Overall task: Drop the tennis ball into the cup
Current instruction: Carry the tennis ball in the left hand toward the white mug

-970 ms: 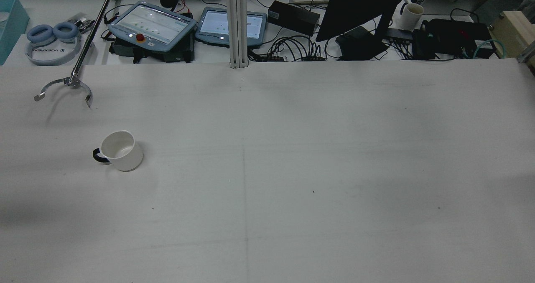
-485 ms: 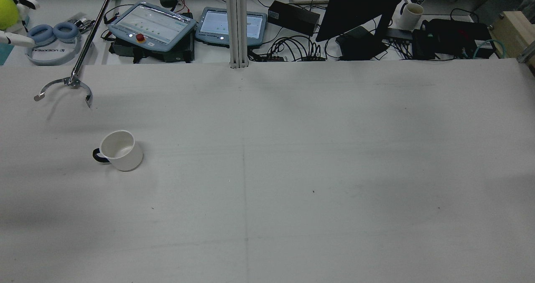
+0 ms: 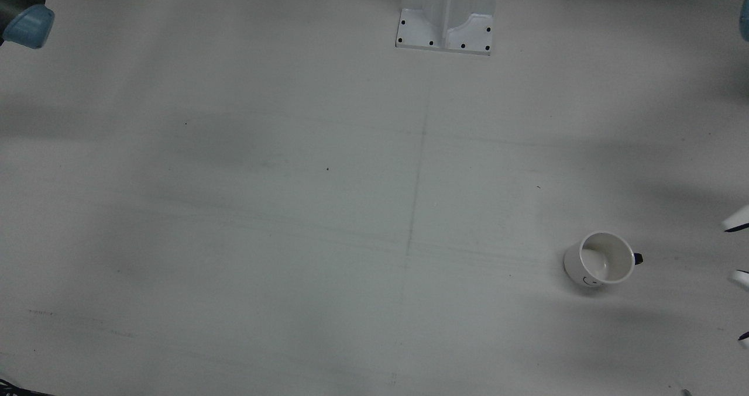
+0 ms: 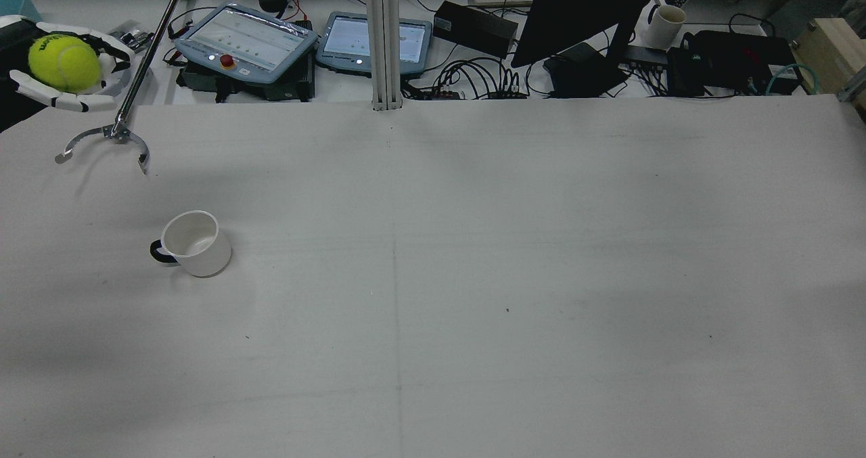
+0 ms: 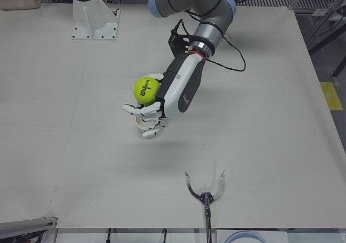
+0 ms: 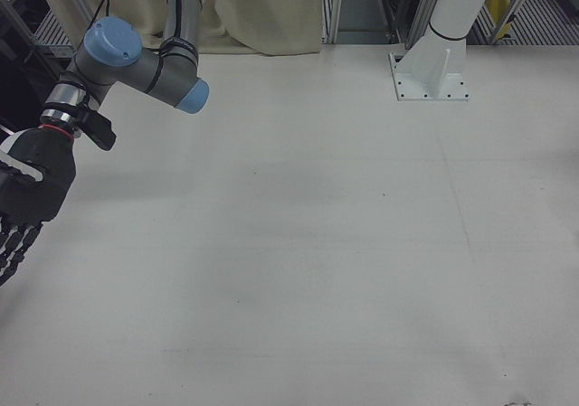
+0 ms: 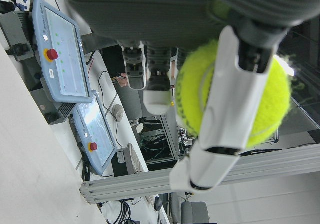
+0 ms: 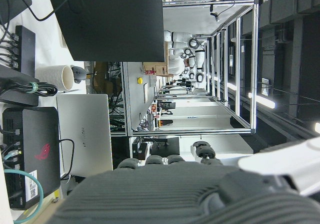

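Yellow ball (image 5: 146, 90) cradled in my left hand (image 5: 157, 110).
White cup (image 4: 193, 243) sits at 5 o'clock from it; right hand (image 6: 23, 207) hangs empty, fingers straight.

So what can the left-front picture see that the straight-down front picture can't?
Only the left-front view shows the left hand whole, holding the tennis ball, and the metal grabber claw lying near the table edge. Only the front view shows the whole cup, empty and upright, clear of anything. Both share the white table and the white pedestal.
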